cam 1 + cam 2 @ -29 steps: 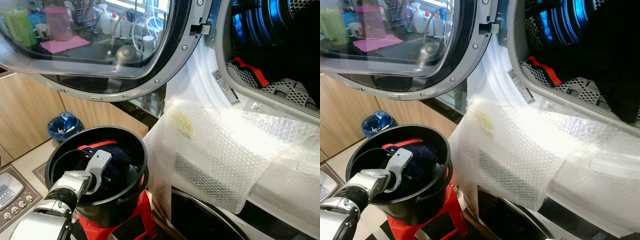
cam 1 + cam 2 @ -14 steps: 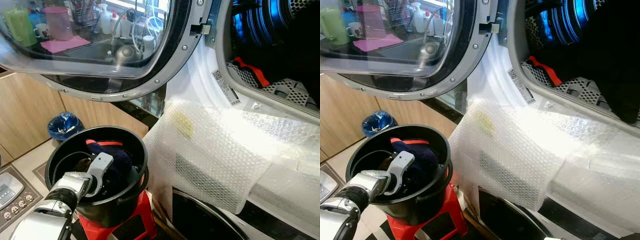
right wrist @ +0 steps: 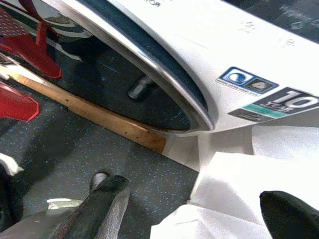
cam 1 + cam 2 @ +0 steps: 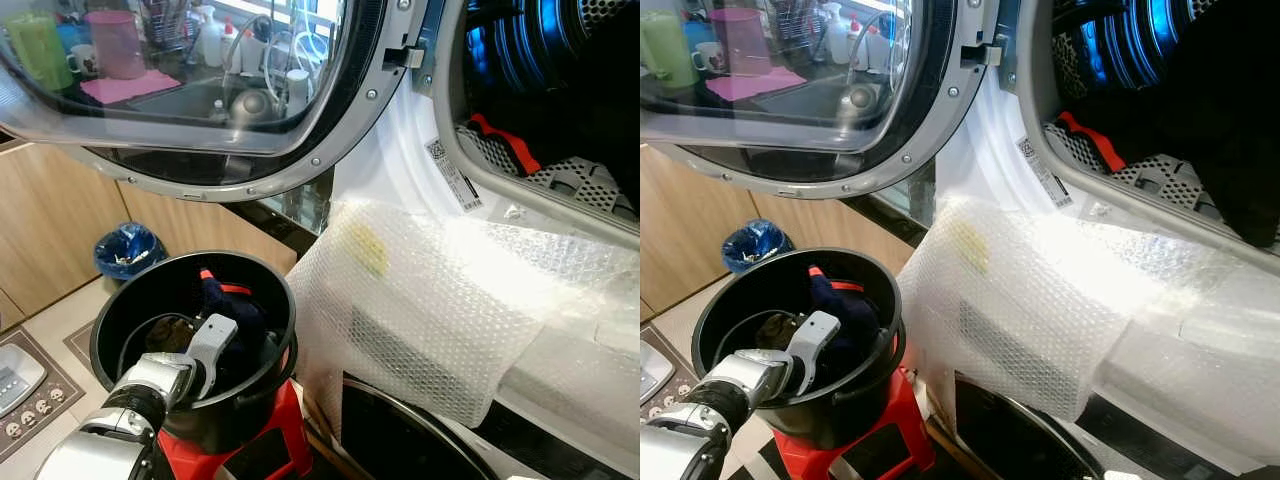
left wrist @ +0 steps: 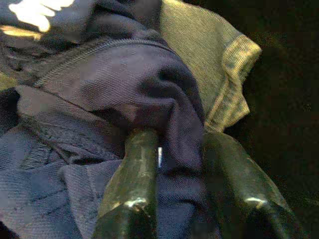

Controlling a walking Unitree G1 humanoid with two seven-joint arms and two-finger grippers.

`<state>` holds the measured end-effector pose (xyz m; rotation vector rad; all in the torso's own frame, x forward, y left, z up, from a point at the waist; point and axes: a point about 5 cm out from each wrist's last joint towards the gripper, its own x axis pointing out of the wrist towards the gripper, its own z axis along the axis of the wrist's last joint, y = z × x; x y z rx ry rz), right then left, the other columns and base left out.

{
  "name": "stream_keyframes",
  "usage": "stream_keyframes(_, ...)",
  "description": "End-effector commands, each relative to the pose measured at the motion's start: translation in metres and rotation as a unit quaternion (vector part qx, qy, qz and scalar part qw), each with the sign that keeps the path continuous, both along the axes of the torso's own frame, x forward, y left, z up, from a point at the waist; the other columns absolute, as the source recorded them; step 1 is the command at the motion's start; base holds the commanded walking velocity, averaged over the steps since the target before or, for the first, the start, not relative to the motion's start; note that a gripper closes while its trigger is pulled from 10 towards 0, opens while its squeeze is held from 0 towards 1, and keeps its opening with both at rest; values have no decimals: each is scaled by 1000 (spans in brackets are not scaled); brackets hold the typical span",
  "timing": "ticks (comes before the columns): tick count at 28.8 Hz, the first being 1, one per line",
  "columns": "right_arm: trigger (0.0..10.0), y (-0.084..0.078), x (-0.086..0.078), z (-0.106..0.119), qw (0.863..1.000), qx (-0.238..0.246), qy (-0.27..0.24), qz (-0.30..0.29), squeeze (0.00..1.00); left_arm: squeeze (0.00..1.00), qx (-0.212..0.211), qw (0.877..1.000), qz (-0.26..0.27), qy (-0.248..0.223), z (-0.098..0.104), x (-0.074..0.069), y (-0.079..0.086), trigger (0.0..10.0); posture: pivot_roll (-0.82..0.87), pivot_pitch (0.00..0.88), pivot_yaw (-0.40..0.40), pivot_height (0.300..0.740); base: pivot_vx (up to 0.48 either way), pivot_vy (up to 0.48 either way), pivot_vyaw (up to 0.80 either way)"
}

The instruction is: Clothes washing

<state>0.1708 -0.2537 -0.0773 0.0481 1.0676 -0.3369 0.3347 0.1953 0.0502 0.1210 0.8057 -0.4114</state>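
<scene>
Navy garment (image 5: 99, 99) in L gripper (image 5: 174, 164), bucket (image 4: 120, 310).

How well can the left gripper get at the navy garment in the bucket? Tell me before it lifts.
Yes, it looks so. The left gripper is inside the open-topped bucket, and in the left wrist view its fingers are shut on a fold of the navy garment. Nothing sits between them.
</scene>
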Motion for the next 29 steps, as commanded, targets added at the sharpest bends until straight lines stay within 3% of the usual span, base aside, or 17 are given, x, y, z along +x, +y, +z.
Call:
stream_keyframes(1,10000,9,-4,-5,1000,11,11,1,0,0,-4,999,34,11,-6,-7,11,0,4,73,-84,740,0,0,0)
stream_keyframes(5,10000,18,-6,-8,1000,18,17,16,0,0,-10,998,56,12,-8,-10,17,0,16,65,-57,740,0,0,0)
stream_keyframes(9,10000,31,0,-8,999,41,-4,-9,0,0,-40,996,83,-13,2,-6,21,0,1,64,-9,740,0,0,0)
stream_keyframes(11,10000,36,-1,-10,999,50,-5,-15,0,0,-58,993,96,-44,14,0,21,0,11,61,13,740,0,0,0)
stream_keyframes(15,10000,41,-5,-12,998,62,-8,-32,0,0,-106,976,119,-146,58,11,22,0,39,59,42,740,0,0,0)
stream_keyframes(19,10000,48,-7,-14,997,74,-7,-34,0,0,-127,967,117,-188,91,1,18,0,66,51,61,740,0,0,0)
stream_keyframes(23,10000,53,-9,-16,996,81,-3,-30,0,0,-127,968,96,-192,101,-13,13,0,95,52,63,740,0,0,0)
stream_keyframes(26,10000,56,-8,-16,996,83,-2,-20,0,0,-71,978,46,-190,96,-21,9,0,105,57,57,740,0,0,0)
stream_keyframes(27,10000,57,-7,-16,996,83,-2,-19,0,0,-31,980,53,-189,89,-21,14,5569,106,57,51,740,0,0,0)
stream_keyframes(28,10000,57,-7,-16,996,83,-2,-19,0,0,-21,980,58,-187,87,-22,15,5569,105,58,50,740,0,0,0)
stream_keyframes(29,10000,58,-5,-15,997,81,-3,-9,0,263,3,979,87,-183,84,-19,23,10000,101,59,44,740,0,0,0)
